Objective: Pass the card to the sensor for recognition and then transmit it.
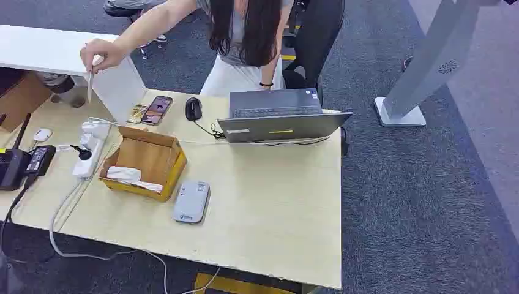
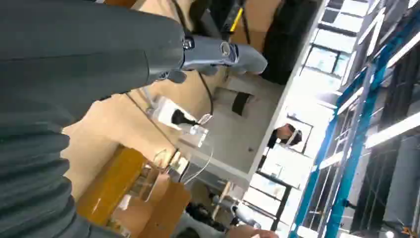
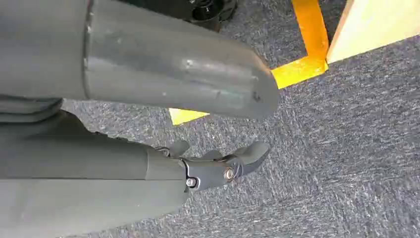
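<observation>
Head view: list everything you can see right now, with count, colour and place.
card: 1, white, held by the person's hand above the table's far left
sensor: 1, grey, flat on the table beside the cardboard box
cardboard box: 1, brown with yellow sides, open, left of table centre
laptop: 1, grey, far edge of the table
mouse: 1, black, left of the laptop
phone: 1, dark, left of the mouse
power strip: 1, white, left of the box
table: 1, light wood
person's hand: 1, pinching the card
left robot hand: 1, grey, holds nothing
right robot hand: 1, grey, over carpet, holds nothing
</observation>
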Motion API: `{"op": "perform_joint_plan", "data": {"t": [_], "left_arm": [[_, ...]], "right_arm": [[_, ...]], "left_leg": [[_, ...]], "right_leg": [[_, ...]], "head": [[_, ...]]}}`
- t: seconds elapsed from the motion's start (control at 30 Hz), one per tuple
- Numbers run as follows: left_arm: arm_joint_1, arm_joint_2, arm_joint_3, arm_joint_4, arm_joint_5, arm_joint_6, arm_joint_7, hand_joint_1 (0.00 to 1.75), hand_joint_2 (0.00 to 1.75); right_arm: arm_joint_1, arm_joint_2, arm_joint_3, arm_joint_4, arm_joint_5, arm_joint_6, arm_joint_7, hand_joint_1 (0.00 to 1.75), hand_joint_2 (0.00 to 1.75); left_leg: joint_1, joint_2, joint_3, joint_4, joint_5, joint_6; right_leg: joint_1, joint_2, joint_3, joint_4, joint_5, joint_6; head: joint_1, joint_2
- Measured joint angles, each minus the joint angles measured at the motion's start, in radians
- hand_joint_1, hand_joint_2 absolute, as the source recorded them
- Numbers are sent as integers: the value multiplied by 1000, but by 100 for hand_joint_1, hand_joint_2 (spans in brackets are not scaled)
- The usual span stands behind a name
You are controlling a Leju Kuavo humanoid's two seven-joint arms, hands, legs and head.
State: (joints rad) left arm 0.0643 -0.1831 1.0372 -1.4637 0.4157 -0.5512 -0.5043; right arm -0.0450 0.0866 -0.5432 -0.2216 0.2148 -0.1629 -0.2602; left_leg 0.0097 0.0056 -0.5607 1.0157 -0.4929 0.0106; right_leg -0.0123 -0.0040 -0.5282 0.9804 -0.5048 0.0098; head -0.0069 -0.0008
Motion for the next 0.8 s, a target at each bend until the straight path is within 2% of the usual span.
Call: {"op": "perform_joint_plan", "data": {"t": [0.3,0.8], "left_arm": [[-107,60,-125,8,-200,193,2,0,175],[-292,138,-376,119,-561,422,106,0,175]], "right_arm": [[-15,2,0,2,31,8,18,0,0],[-33,10,2,7,72,15,42,0,0]], "left_leg": [[0,0,0,1,0,0],[0,0,0,1,0,0]], "right_leg": [[0,0,0,0,1,-1],[0,1,0,0,1,-1]], "head": [[0,0],[0,0]]}}
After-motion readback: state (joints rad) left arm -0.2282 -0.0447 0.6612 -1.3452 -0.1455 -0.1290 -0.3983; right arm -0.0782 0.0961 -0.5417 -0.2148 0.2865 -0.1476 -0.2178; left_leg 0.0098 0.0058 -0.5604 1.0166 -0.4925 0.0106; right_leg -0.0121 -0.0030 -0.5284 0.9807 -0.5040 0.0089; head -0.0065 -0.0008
